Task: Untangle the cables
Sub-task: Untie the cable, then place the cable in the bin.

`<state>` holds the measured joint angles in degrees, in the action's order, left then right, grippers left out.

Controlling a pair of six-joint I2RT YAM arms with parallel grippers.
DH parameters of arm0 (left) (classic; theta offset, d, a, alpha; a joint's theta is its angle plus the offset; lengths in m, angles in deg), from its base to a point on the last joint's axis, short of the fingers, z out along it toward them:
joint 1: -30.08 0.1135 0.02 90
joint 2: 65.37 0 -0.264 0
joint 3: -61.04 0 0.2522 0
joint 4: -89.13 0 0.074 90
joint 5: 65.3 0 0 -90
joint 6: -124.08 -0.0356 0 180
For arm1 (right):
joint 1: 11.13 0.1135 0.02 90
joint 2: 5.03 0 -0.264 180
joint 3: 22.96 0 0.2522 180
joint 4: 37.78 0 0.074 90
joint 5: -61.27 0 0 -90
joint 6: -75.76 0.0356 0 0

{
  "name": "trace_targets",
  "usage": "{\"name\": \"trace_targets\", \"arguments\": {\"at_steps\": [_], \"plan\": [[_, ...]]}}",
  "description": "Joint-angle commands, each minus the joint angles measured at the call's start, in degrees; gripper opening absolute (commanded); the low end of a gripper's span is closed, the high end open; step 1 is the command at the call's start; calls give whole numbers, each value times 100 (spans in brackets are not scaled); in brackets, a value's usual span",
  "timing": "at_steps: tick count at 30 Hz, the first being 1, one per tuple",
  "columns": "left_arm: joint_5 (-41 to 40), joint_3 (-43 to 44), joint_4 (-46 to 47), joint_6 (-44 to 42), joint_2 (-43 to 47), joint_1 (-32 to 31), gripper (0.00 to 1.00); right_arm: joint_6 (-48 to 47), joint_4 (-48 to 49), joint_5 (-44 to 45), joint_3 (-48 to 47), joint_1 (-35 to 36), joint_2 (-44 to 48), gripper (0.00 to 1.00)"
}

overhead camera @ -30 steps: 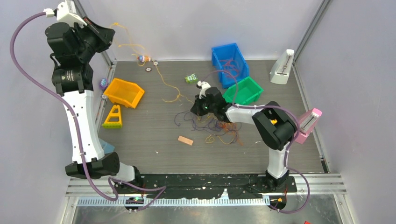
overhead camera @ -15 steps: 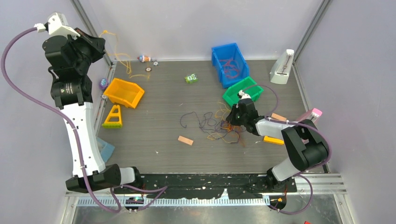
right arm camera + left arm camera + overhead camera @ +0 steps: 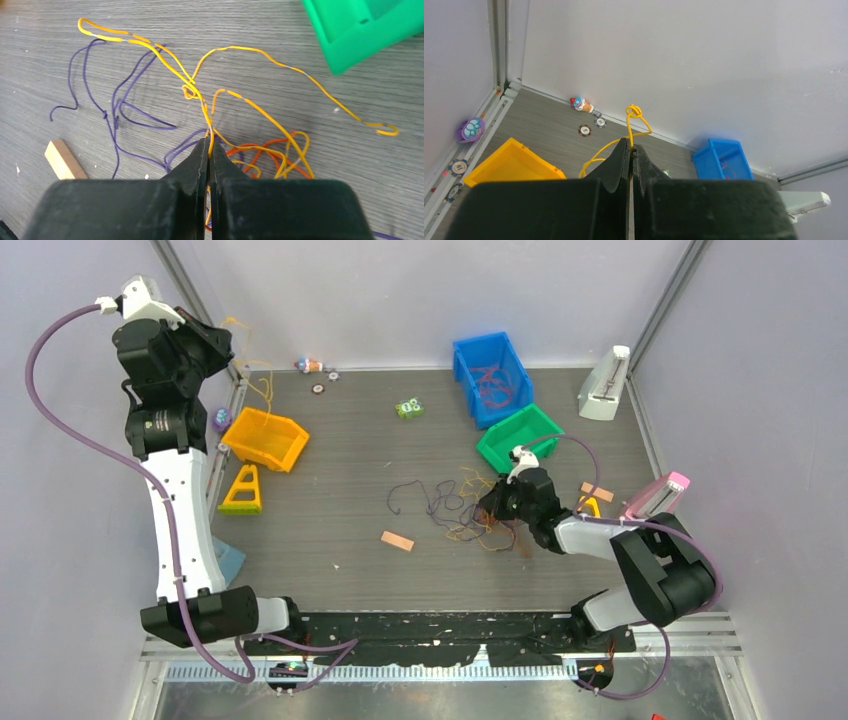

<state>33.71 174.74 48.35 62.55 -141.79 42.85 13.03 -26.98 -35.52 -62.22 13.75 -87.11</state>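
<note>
A tangle of thin cables [image 3: 465, 508] in yellow-orange, purple and red lies on the table's middle. My right gripper [image 3: 492, 505] sits low at the tangle's right side, shut on a yellow cable [image 3: 209, 131] of the bunch; purple [image 3: 117, 107] and red [image 3: 260, 152] strands lie around it. My left gripper [image 3: 222, 340] is raised high at the far left corner, shut on a separate yellow cable [image 3: 630, 127] whose knotted end [image 3: 634, 110] sticks up past the fingertips. The rest of that cable [image 3: 262, 380] hangs down toward the yellow bin [image 3: 266, 437].
A blue bin [image 3: 490, 375] holding red cable and a green bin [image 3: 520, 435] stand at back right. A yellow triangular block [image 3: 243, 490], a wooden block [image 3: 397, 541], a small toy [image 3: 310, 365], poker chips [image 3: 318, 389], a green toy [image 3: 408, 408] and two metronome-like objects [image 3: 605, 385] lie about.
The left gripper has kept its yellow cable up at the left corner. The right gripper moved from mid-table to the tangle's right side.
</note>
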Motion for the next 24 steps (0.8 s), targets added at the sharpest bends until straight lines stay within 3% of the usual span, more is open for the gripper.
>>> {"name": "trace_targets", "arguments": {"at_steps": [1, 18, 20, 24], "plan": [[-228, -80, 561, -164, 23, 32, 0, -190, 726, -133, 10, 189, 195, 7], [-612, -374, 688, -433, -28, 83, 0, -292, 848, -53, 27, 359, 222, 7], [-699, -650, 733, -402, 50, 91, 0, -279, 880, -71, 35, 367, 209, 7], [-1004, -2008, 1590, -273, 438, 98, 0, -249, 948, -150, 43, 381, 176, 7]]}}
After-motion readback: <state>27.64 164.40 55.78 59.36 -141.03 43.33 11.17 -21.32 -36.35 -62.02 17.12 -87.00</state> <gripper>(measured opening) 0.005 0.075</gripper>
